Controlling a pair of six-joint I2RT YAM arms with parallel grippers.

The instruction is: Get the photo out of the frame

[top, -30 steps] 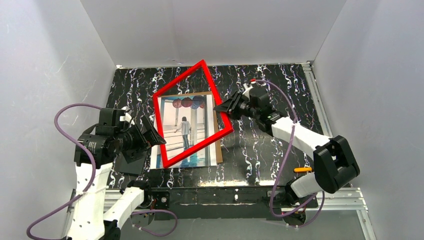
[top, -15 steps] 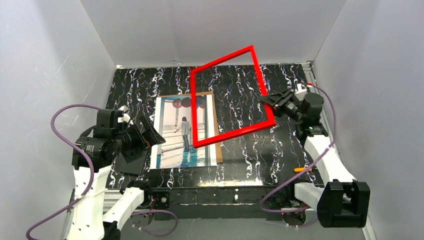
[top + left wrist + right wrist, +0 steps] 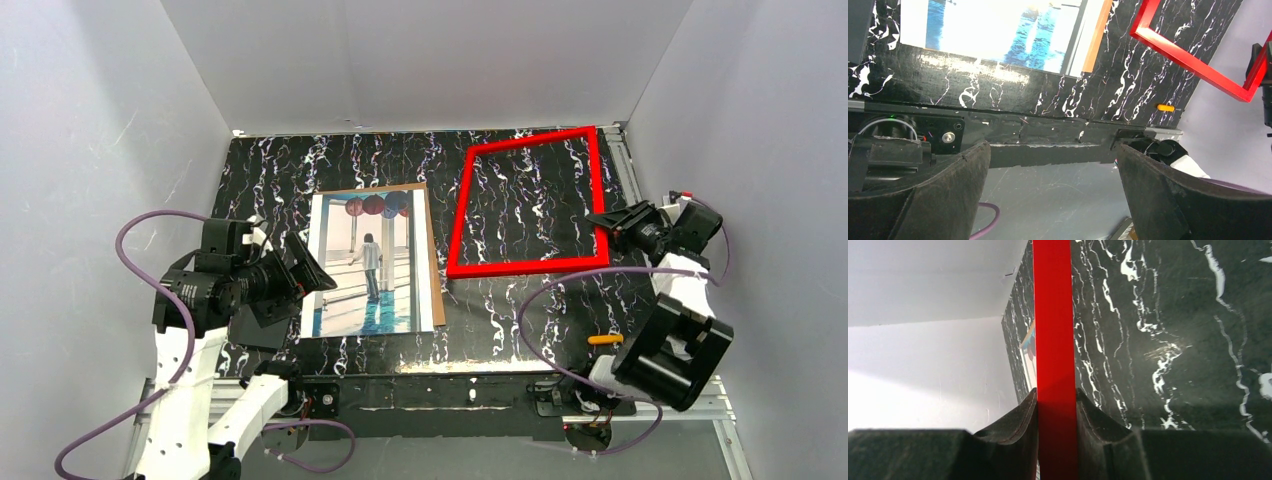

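- Frame [image 3: 520,267] sits further right than before, clear of photo [image 3: 370,265]; right gripper [image 3: 603,222] clamps its right rail.
- Photo flat on table [image 3: 500,310], left-centre; left gripper [image 3: 1052,150] spread, empty.
- Frame likely light, stiff; rail hold suits.

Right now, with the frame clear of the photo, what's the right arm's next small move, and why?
Probably lower the frame onto the table below it. The right gripper is shut on the frame's right rail, and the frame sits to the right of the photo without overlapping it. The photo lies flat on its brown board, so setting the frame down seems to be what's left.
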